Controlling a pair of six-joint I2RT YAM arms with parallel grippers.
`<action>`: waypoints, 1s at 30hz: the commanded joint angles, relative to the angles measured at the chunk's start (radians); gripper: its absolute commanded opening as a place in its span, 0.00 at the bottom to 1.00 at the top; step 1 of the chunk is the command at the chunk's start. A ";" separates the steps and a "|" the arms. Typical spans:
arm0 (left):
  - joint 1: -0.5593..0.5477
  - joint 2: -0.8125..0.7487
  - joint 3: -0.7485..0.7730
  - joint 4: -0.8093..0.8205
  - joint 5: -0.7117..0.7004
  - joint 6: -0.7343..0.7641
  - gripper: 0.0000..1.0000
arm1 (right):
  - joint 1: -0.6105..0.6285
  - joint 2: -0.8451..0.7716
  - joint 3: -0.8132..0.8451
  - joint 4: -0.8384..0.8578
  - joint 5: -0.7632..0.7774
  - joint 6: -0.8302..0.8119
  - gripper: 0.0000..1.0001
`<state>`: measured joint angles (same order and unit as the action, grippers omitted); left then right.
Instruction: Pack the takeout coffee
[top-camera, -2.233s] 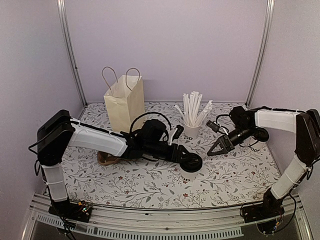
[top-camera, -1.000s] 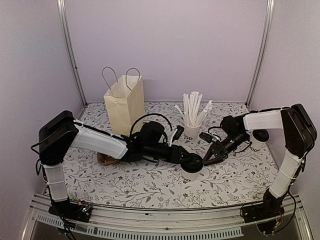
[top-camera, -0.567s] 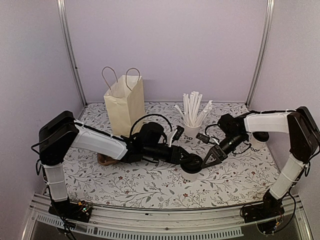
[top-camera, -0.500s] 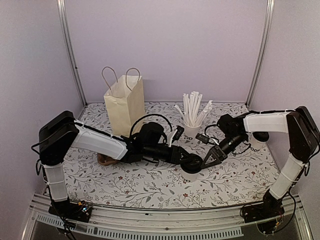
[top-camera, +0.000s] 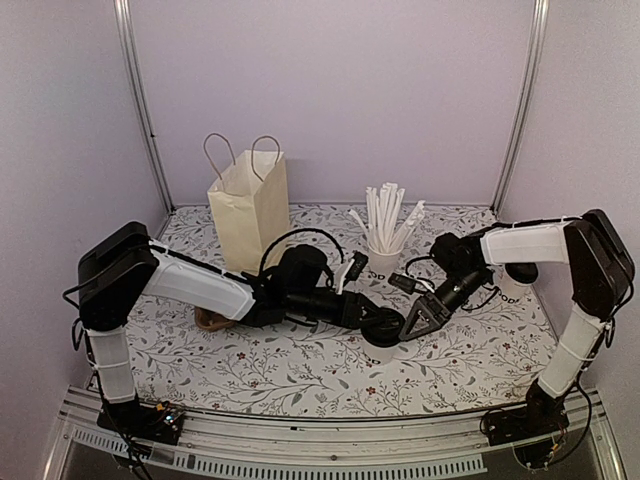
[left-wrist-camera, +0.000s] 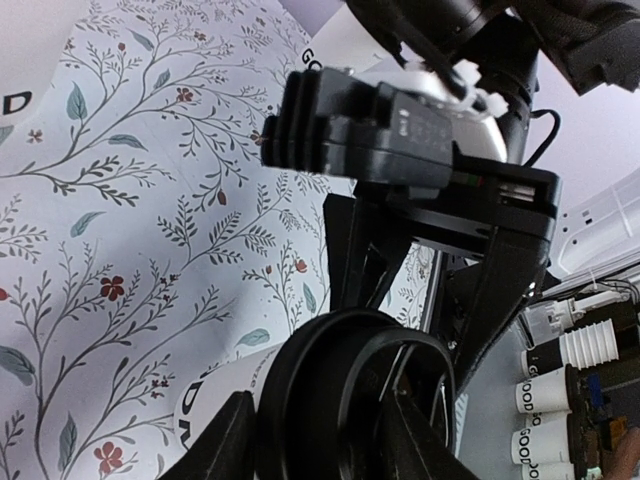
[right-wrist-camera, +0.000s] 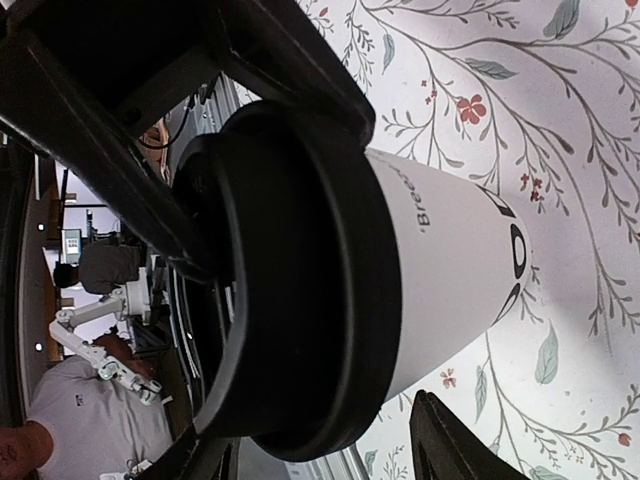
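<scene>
— Where is your coffee (right-wrist-camera: 440, 250) sitting?

— Just right of the middle of the counter (top-camera: 300, 375), upright, lid (left-wrist-camera: 350, 400) on. It stands in front of the cup of straws (top-camera: 385, 225) and well apart from the bag (top-camera: 250, 205) at the back left.

— And your left pincer (left-wrist-camera: 322, 445)?

— Clamped on the coffee up at the lid, reaching in from the left with the arm laid low over the counter.

— Your right pincer (top-camera: 415, 322)?

— Its fingers are apart. It comes in from the right with the coffee between its fingers. In the right wrist view you can see a gap between one finger (right-wrist-camera: 470, 440) and the cup wall. Whether the other finger touches, I cannot tell.
</scene>
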<state>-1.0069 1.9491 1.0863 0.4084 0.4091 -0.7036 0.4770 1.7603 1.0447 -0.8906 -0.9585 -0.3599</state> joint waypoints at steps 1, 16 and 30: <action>-0.007 0.060 -0.054 -0.177 -0.015 0.006 0.42 | -0.007 0.103 -0.022 0.097 0.341 -0.002 0.59; -0.003 -0.039 0.191 -0.312 -0.010 0.269 0.58 | 0.032 -0.229 0.107 -0.031 0.101 -0.178 0.73; 0.011 -0.263 0.136 -0.405 -0.146 0.334 0.64 | 0.040 -0.420 0.121 -0.045 0.276 -0.282 0.76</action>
<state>-1.0031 1.7676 1.2728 0.0395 0.3294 -0.4084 0.5049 1.3754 1.1828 -0.9237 -0.7605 -0.5716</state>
